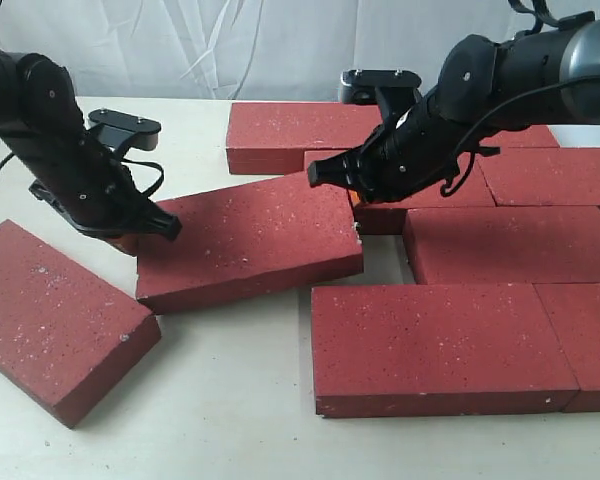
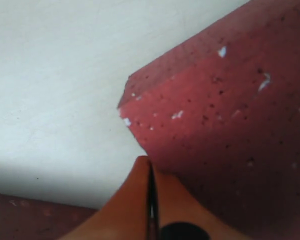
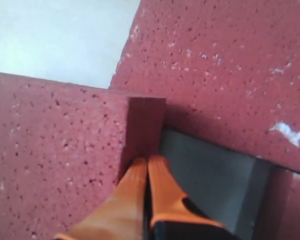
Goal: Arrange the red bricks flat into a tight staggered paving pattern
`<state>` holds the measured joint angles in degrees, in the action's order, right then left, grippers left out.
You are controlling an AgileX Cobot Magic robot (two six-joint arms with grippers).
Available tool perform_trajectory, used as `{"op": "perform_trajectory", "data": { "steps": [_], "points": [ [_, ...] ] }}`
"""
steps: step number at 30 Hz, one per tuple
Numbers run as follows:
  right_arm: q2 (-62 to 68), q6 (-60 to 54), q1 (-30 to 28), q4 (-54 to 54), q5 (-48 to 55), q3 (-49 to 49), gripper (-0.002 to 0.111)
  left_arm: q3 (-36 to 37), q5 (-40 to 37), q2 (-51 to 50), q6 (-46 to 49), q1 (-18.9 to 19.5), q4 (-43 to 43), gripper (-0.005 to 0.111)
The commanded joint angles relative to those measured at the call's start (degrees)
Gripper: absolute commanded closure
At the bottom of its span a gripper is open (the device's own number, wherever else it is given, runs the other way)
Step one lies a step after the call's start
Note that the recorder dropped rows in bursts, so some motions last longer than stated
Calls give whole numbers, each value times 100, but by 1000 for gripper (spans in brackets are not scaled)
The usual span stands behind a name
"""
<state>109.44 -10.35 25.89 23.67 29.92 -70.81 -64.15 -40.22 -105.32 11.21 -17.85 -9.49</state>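
Exterior view: most of the red bricks (image 1: pixel 440 345) lie flat in offset rows along the right edge of the worktop (image 1: pixel 230 400), though dark gaps show between several, so the paving is not yet tight. One far brick (image 1: pixel 290 130) sits by the far edge, partly behind the right arm. The skewed brick (image 1: pixel 250 240) lies mid-worktop, turned out of line with the rows, and a loose brick (image 1: pixel 55 315) lies towards the near-left corner, well apart from the pattern. The left gripper (image 1: pixel 165 228) is clenched on nothing at the skewed brick's left end; the right gripper (image 1: pixel 320 172), likewise pinched empty, meets its far right corner. I judge roughly two thirds done: straightening this brick, bringing in the loose one and closing gaps remain.
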Motion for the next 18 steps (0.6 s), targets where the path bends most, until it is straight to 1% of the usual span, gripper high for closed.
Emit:
{"op": "perform_trajectory", "data": {
  "steps": [1, 8, 12, 18],
  "points": [
    [77, -9, 286, 645, 382, -32, 109, -97, 361, 33, 36, -157, -845, 107],
    [108, -9, 286, 592, 576, -32, 109, -97, 248, -264, 77, -168, -896, 107],
    [108, -9, 286, 505, 505, -32, 109, -111, 237, -278, 77, -131, -635, 107],
    [108, 215, 275, -136, 470, -32, 109, -134, 109, -144, 40, 260, -635, 107]
  ]
}}
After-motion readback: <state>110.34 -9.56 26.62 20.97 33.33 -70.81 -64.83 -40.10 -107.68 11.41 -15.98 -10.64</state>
